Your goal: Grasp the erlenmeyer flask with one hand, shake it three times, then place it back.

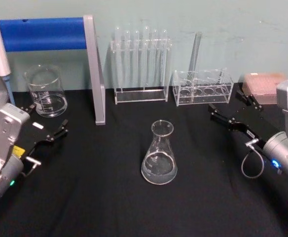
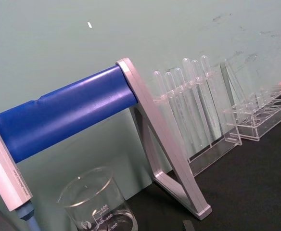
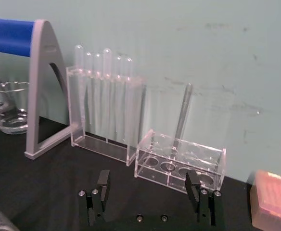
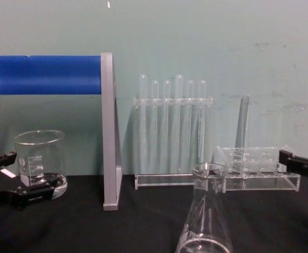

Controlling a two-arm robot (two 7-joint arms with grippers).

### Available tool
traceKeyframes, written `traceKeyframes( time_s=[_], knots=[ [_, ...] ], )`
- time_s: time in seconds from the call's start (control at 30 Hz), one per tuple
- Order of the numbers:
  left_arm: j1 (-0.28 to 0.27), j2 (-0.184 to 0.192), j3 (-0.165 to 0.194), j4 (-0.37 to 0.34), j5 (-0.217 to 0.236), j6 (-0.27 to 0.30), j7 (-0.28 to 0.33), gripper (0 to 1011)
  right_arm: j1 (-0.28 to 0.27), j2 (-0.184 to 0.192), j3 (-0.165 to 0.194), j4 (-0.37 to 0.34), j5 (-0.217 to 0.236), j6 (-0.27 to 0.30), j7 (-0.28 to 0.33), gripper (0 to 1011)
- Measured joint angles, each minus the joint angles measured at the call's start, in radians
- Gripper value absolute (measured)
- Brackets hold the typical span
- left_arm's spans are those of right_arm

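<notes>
The erlenmeyer flask (image 1: 159, 154) stands upright on the black desk (image 1: 94, 197), just below the centre of the head view, untouched and well apart from both arms, so by the look of it the task is at its first step, the reach for the grasp. The right end effector (image 1: 226, 109) sits at the right of the head view, above and to the right of the flask, with its fingers spread wide and nothing between them; the right wrist view shows the two black fingers (image 3: 102, 185) set far apart at the bottom of the frame. The left end effector (image 1: 49, 126) rests at the lower left of the head view, near the beaker (image 1: 46, 91), also open and empty, and seems idle. Behind the flask, in the upper middle, are the tall test tube rack (image 1: 140, 64) and the low rack (image 1: 202, 87). The next move, I judge, calls for the right end effector to travel down and left toward the flask's narrow neck, straddle it with the fingers on either side, then close.
</notes>
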Motion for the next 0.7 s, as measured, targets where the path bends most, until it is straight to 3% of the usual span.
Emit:
traceKeyframes(
  time_s=[0.47, 0.7],
  knots=[
    [0.000, 0.000, 0.000, 0.000, 0.000, 0.000, 0.000, 1001, 0.036, -0.069, -0.004, 0.125, -0.050, 0.053, -0.022, 1000],
    [0.000, 0.000, 0.000, 0.000, 0.000, 0.000, 0.000, 1001, 0.032, -0.087, 0.003, 0.144, -0.068, 0.059, -0.024, 1000]
  ],
)
